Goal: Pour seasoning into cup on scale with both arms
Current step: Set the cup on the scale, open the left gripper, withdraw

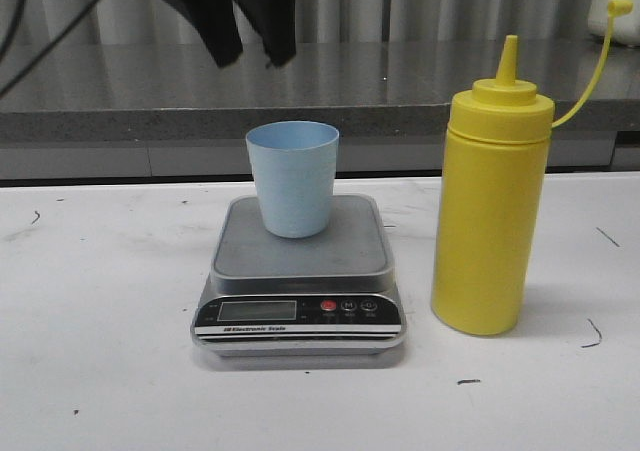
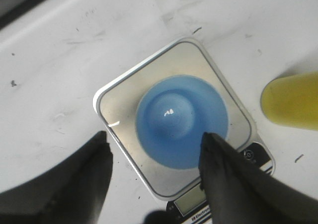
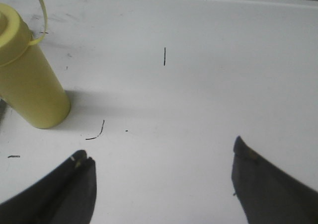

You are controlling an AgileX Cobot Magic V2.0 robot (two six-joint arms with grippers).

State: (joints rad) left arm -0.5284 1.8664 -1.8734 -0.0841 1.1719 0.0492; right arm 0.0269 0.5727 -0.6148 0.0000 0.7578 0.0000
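Observation:
The pale blue cup (image 1: 293,177) stands upright on the grey platform of the scale (image 1: 300,261) at the table's middle. The yellow seasoning bottle (image 1: 492,211) stands to its right, its cap strap sticking up and out from the side of the cap. My left gripper (image 1: 236,26) hangs open and empty high above the cup; in its wrist view (image 2: 156,142) I look straight down into the cup (image 2: 181,119) on the scale (image 2: 124,110), with the bottle (image 2: 290,101) at the edge. My right gripper (image 3: 161,154) is open and empty over bare table, the bottle (image 3: 30,80) off to one side.
A grey counter ledge (image 1: 320,91) runs behind the white table (image 1: 100,371). A few dark scuff marks (image 3: 164,56) dot the table top. The right gripper does not show in the front view.

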